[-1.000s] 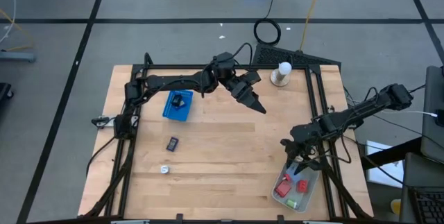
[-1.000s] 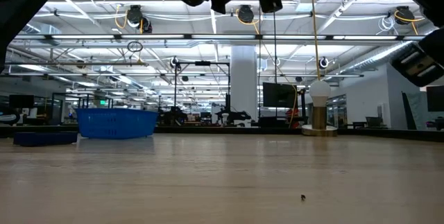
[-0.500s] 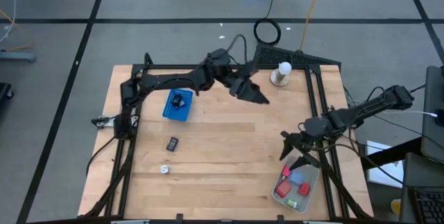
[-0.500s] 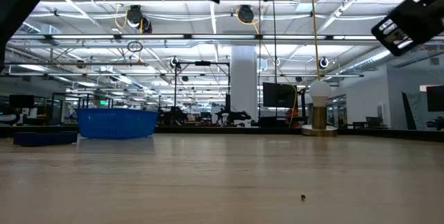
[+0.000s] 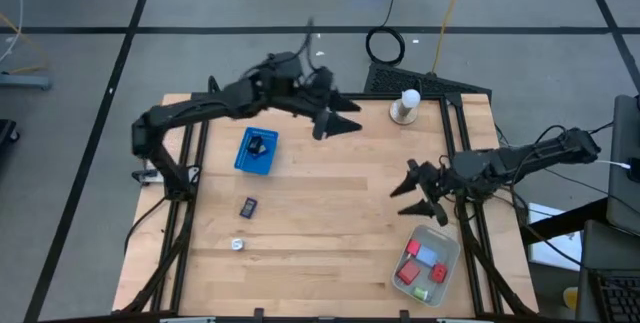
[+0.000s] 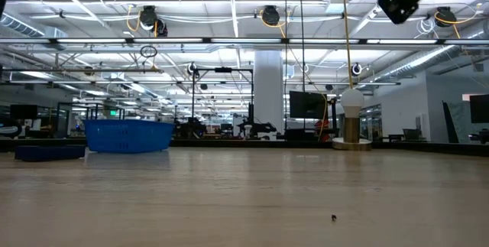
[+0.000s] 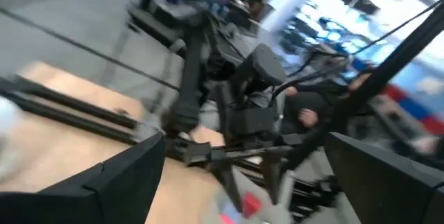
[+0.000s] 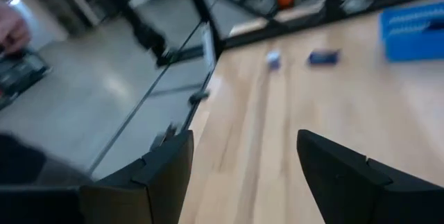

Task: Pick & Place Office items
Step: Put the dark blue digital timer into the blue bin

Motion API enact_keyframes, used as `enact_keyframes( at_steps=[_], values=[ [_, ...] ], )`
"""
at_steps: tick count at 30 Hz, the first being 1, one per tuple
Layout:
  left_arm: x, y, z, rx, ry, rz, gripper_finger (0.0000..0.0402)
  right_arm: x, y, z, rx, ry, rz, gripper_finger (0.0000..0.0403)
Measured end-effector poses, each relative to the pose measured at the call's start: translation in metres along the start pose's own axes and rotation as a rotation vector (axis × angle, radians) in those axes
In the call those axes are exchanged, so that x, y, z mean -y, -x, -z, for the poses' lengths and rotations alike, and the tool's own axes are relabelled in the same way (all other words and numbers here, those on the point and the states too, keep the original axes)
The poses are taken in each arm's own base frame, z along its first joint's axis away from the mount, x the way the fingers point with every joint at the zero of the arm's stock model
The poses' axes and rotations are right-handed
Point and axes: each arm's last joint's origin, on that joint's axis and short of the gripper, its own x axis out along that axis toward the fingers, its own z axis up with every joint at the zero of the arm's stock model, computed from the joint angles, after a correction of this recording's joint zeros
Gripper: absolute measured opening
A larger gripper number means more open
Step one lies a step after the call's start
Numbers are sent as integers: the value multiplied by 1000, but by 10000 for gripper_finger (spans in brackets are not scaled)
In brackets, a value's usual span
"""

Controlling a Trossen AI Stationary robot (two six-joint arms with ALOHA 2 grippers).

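The right gripper hangs above bare tabletop near the right edge of the wooden table, its two fingers spread apart and holding nothing, pointing toward the table's middle. Just beside it, toward the near right corner, lies the translucent tray, which contains several office items: red blocks, a blue bit and a green piece. The left gripper is raised over the far middle of the table, its fingers likewise wide apart and empty. Near it, at the far edge, stands the white knob-topped stand. On the left half of the table rests a blue basket with a black binder clip inside it. Nearer the front edge, apart from the basket, a small dark blue piece lies on the wood, and nearer still, well apart from the tray, a silvery-white piece. In the low view the basket sits at the left and the stand at the right.
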Motion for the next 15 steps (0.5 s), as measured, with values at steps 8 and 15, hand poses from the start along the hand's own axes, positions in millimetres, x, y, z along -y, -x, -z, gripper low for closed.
enact_keyframes(
  at_steps=[8,15],
  values=[
    [48,64,-14,48,-113,-197,397,7,8,-39,170,-7,223,252],
    [74,107,6,-95,-143,-454,397,16,17,-72,305,26,414,252]
  ],
)
